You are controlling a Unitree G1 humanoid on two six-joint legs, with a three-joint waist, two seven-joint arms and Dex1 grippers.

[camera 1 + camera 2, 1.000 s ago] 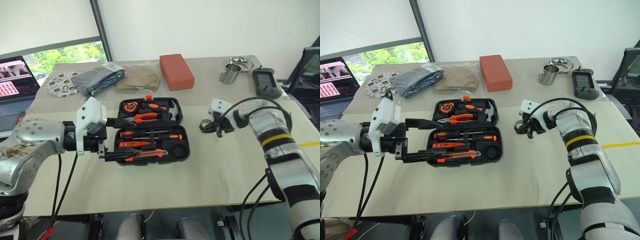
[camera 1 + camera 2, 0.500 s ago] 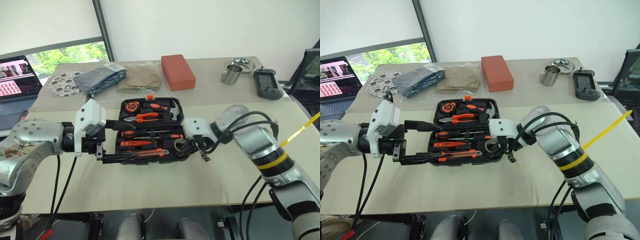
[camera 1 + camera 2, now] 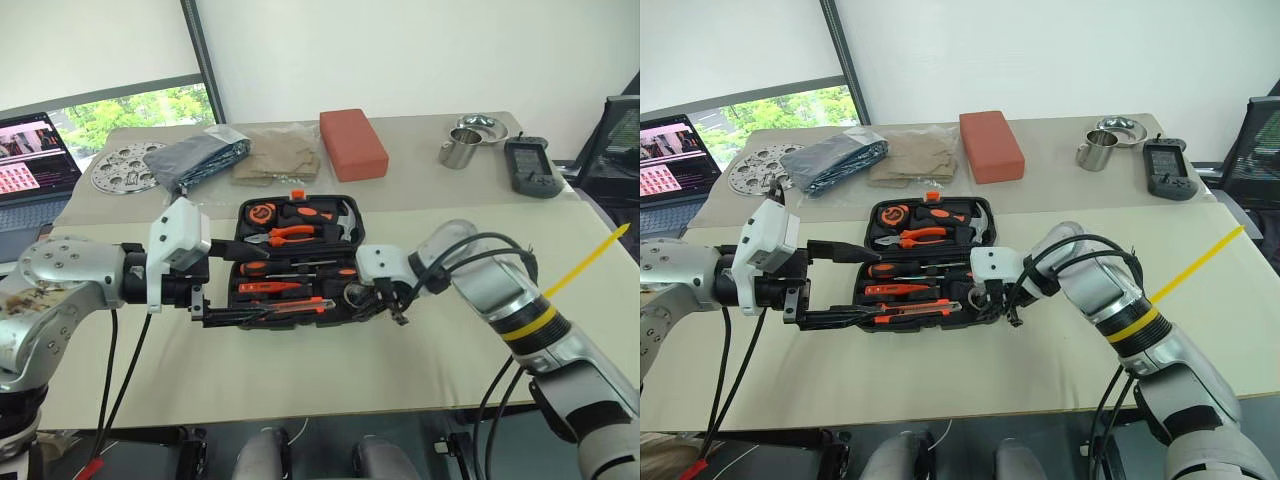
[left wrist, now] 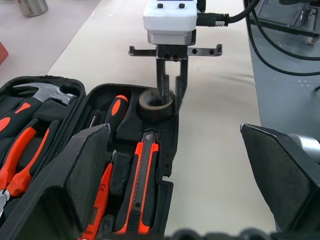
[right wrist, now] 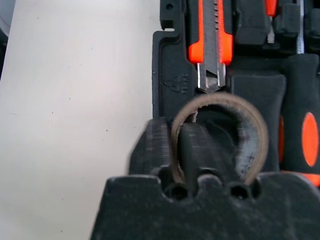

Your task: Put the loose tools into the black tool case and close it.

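Note:
The black tool case [image 3: 244, 206] lies open on the table. Two orange-and-black screwdrivers [image 3: 300, 270] and the utility knife [image 4: 142, 185] lie in slots of its near half. My right gripper [image 4: 170, 95] hangs over the round recess at that half's right end. It is shut on the wall of the dark tape roll [image 4: 152, 102], one finger inside the ring and one outside. The roll sits tilted at the recess. My left gripper [image 3: 265, 285] stands open at the case's left end, its fingers level and spanning the near half without touching a tool.
Pliers, a hammer and a tape measure fill the case's far half. Behind the case lie a red-orange block [image 3: 353, 142], a steel cup [image 3: 457, 152], a dark handheld device [image 3: 528, 165], a grey cloth [image 3: 200, 158] and a perforated disc [image 3: 122, 165]. A laptop [image 3: 30, 155] stands at the far left.
My right gripper carried the tape roll from the bare table right of the case leftward to the case's round recess, then sank a little. The left gripper stayed still.

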